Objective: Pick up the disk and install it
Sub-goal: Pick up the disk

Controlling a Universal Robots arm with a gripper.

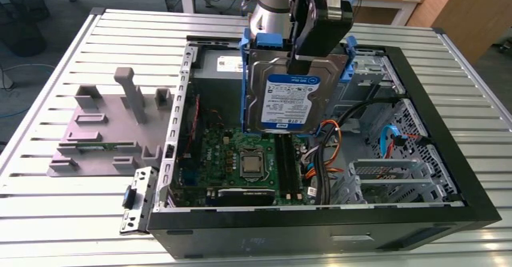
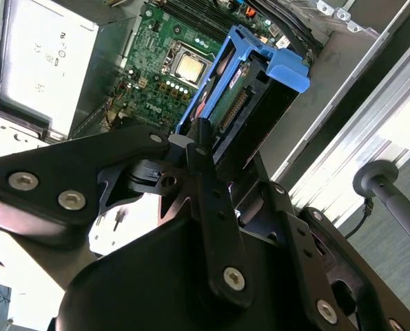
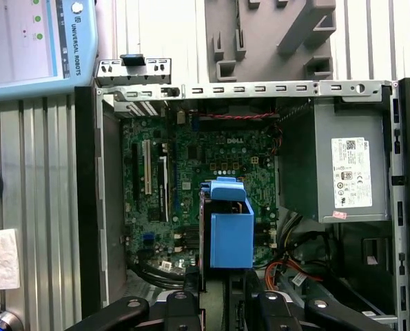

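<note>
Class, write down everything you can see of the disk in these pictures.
The disk is a flat silver-grey metal rectangle with a white-and-blue label, framed by blue plastic side rails. It hangs roughly upright, label toward the exterior camera, above the motherboard in the open computer case, clear of it. The tool clamps its upper edge; nothing else touches it.

Bright, diffuse light: slatted table [image 1: 56, 219] around the computer case [image 1: 320, 231] gleams; inside the case, shade, though in the second wrist view the power supply [image 2: 39, 62] glares white.
</note>
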